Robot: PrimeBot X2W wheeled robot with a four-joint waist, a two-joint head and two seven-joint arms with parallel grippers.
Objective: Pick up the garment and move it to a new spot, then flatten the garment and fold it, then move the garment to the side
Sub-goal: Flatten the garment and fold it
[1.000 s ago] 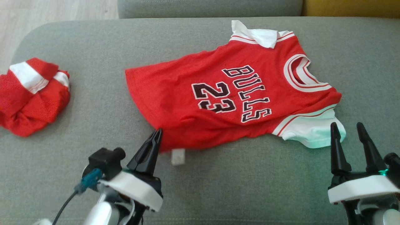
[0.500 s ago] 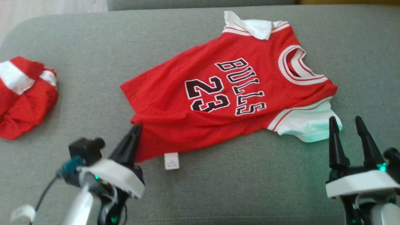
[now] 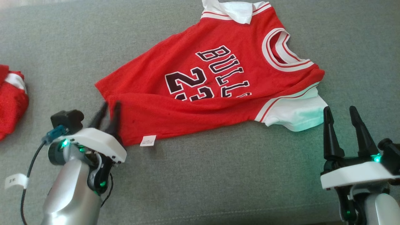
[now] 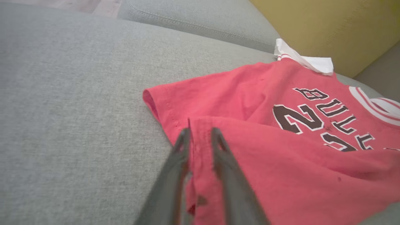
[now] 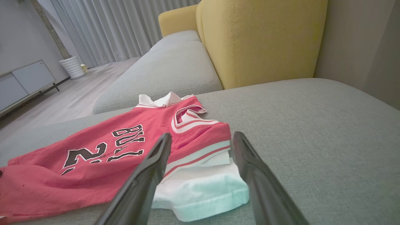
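Note:
The garment (image 3: 212,81) is a red "BULLS 23" jersey with white sleeves, spread on the grey sofa seat (image 3: 218,181). A fold along its near edge hides the lower part of the number. My left gripper (image 3: 110,107) is at the jersey's near-left hem corner. In the left wrist view its jaws stand apart, and the red hem (image 4: 200,162) lies between the left gripper's (image 4: 201,131) fingers. My right gripper (image 3: 340,110) is open just short of the white sleeve (image 3: 293,114), holding nothing. The right wrist view shows the sleeve (image 5: 200,187) between and beyond the right gripper's (image 5: 202,136) fingers.
A second, bunched red-and-white garment (image 3: 11,100) lies at the seat's left edge. A white label (image 3: 147,140) sticks out of the jersey's hem. A yellow cushion (image 5: 259,40) stands behind the seat, with another grey seat (image 5: 175,62) beyond.
The camera has tilted down. My left gripper dragged the hem corner to the left, stretching the near edge and creasing it over the number, then its fingers parted. The right gripper stayed open.

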